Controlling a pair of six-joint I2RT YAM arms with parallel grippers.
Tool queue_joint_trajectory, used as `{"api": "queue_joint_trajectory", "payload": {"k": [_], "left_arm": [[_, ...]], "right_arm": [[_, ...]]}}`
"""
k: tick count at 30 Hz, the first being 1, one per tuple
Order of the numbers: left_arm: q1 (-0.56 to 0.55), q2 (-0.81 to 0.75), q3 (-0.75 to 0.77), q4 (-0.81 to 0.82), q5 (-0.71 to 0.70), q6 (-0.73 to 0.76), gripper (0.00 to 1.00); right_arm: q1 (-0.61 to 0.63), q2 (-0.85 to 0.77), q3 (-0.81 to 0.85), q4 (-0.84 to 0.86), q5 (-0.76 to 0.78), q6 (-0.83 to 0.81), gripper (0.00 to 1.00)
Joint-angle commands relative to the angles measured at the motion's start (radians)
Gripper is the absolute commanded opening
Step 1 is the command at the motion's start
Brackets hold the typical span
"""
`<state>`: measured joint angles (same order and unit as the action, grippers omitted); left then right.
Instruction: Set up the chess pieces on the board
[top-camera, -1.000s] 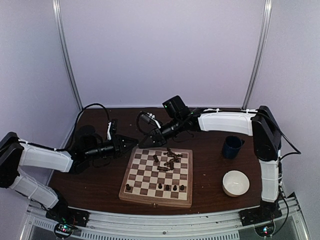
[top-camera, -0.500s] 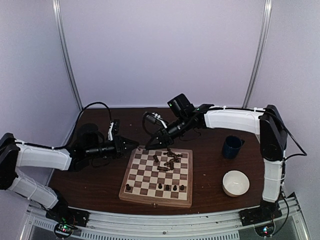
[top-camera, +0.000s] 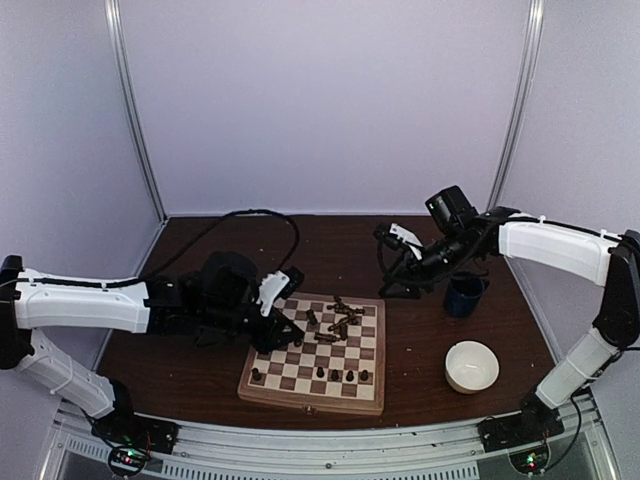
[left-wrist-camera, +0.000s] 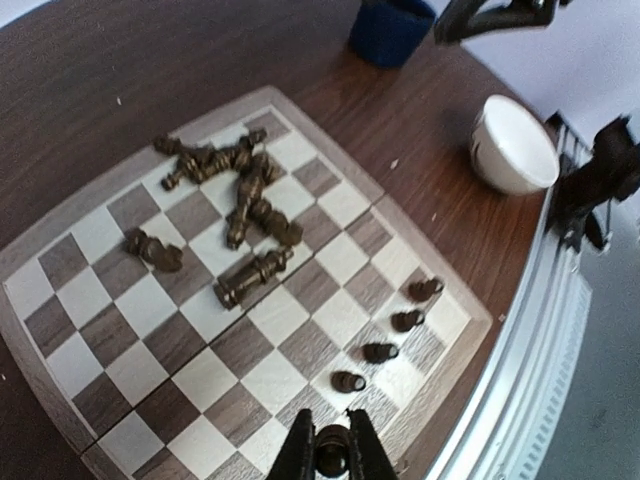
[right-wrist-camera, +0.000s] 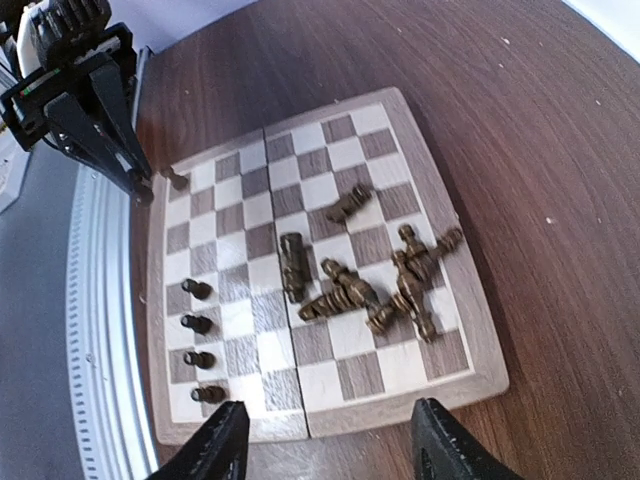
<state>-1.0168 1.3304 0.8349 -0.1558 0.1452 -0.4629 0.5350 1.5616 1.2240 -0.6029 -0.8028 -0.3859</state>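
Note:
The board (top-camera: 305, 399) lies in the middle of the table. A heap of fallen dark chess pieces (top-camera: 335, 322) lies on its far right squares, and several pieces stand in the front row (top-camera: 343, 375), with one more on the front left corner (top-camera: 257, 375). My left gripper (top-camera: 280, 335) hovers over the board's left side; in the left wrist view it (left-wrist-camera: 333, 440) is shut on a dark piece (left-wrist-camera: 333, 458). My right gripper (top-camera: 387, 285) hangs open beyond the board's far right corner; in the right wrist view it (right-wrist-camera: 328, 440) holds nothing.
A dark blue cup (top-camera: 465, 293) stands right of the board, close to the right gripper. A white bowl (top-camera: 471, 366) sits nearer the front right. The metal rail of the table's near edge (left-wrist-camera: 560, 330) runs just past the board's front.
The left arm swung right from the table onto the board's left side, jaws shut. The right arm pulled back from the board's far edge toward the cup and opened its jaws.

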Motion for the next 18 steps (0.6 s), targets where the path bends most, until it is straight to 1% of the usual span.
{"api": "queue_joint_trajectory", "payload": {"k": [1,3,7,10,18], "left_arm": [[-0.052,0.094,0.051,-0.103,-0.107,0.130,0.05],[-0.069,0.131,0.065,-0.098,-0.123,0.147,0.05],[-0.092,0.179,0.073,-0.059,-0.129,0.157,0.05],[-0.114,0.198,0.068,-0.026,-0.196,0.162,0.05],[-0.134,0.241,0.065,0.015,-0.210,0.150,0.06]], "right_arm": [[-0.066,-0.083,-0.120,0.124,0.119,-0.057,0.59],[-0.089,-0.088,-0.135,0.148,0.112,-0.040,0.60],[-0.096,-0.086,-0.138,0.156,0.105,-0.046,0.60],[-0.096,-0.076,-0.138,0.157,0.104,-0.050,0.60],[-0.096,-0.063,-0.135,0.160,0.099,-0.054,0.60]]}}
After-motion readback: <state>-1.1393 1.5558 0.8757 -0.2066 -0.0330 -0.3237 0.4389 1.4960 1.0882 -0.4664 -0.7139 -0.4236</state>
